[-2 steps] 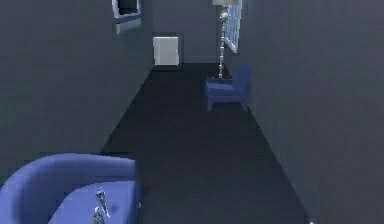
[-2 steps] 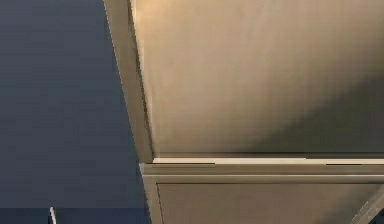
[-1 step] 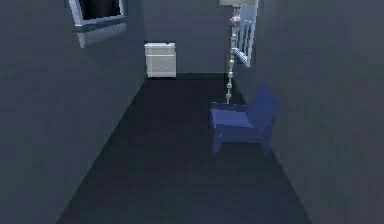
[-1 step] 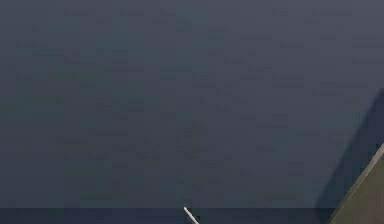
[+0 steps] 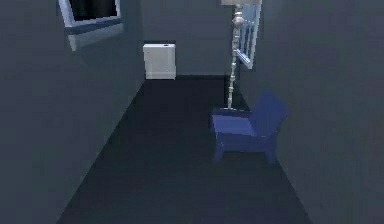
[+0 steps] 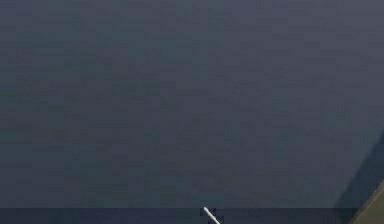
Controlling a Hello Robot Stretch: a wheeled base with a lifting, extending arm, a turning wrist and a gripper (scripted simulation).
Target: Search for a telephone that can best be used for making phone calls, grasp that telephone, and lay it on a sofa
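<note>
Where my hand is, how wide it stands and whether it holds anything, I cannot tell. In the arm side view, a thin pale sliver (image 6: 210, 213) pokes up at 6 o'clock on the bottom edge, and I cannot make out what it is. Behind it a narrow strip of dark floor meets a plain grey-blue wall (image 6: 190, 95). A tan slanted edge (image 6: 368, 192) cuts across the corner at about 4 o'clock.

Looking ahead, a dark floor (image 5: 160, 160) runs away from me toward 12 o'clock between two dim walls. Nearest, at about 1 o'clock, a blue chair (image 5: 250, 128) stands on the floor, its seat toward the forward view's left and its back toward the right. Just behind it, also at 1 o'clock, a thin pale pole (image 5: 235, 65) rises upright from the floor. A light-framed window (image 5: 250, 30) sits on the wall beside the pole's top. At the far end, near 12 o'clock, a small white box-shaped cabinet (image 5: 159, 60) stands against the end wall. High at 11 o'clock, a framed dark panel (image 5: 92, 14) hangs on the wall.

Where the telephone is, I cannot tell.
</note>
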